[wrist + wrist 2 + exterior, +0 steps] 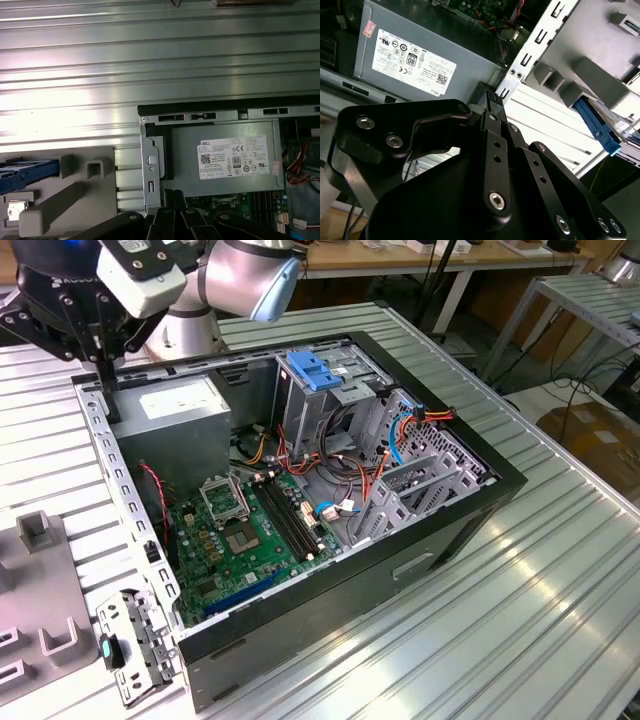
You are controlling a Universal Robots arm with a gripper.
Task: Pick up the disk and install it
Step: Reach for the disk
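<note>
The gripper's black linkage is filling the foreground in the second wrist view. Its two slim fingers are coming together at the gripper (pixel 492 96) tip, pressed closed with nothing between them. In the first wrist view the gripper (pixel 172 195) is pointing at the rim of an open computer case (pixel 150 165). In the exterior view the gripper (pixel 112 415) is hanging over the case's corner at the exterior view's left, just beside a grey power supply (pixel 180 405) with a white sticker.

The disk (pixel 27 170) is sitting outside the case in a grey fixture (pixel 75 200) on the ribbed metal table (pixel 150 60). Its blue side rail is showing at the edge of the first wrist view. In the second wrist view the disk (pixel 597 127) is also resting against the grey fixture (pixel 580 80), with its blue rail sloping downward. The gripper is not touching the disk; the case rim is lying between them.

In the exterior view the computer case (pixel 450 530) is lying on its side on the table (pixel 560 620), opened upward. Inside, a green motherboard (pixel 240 530) is lying flat on the case floor. Orange and red cables (pixel 330 475) are running across the middle. A light-blue latch piece (pixel 315 370) is standing on the drive cage at the far side. Part of the grey fixture (pixel 40 590) is showing at the exterior view's left, near the case.
</note>
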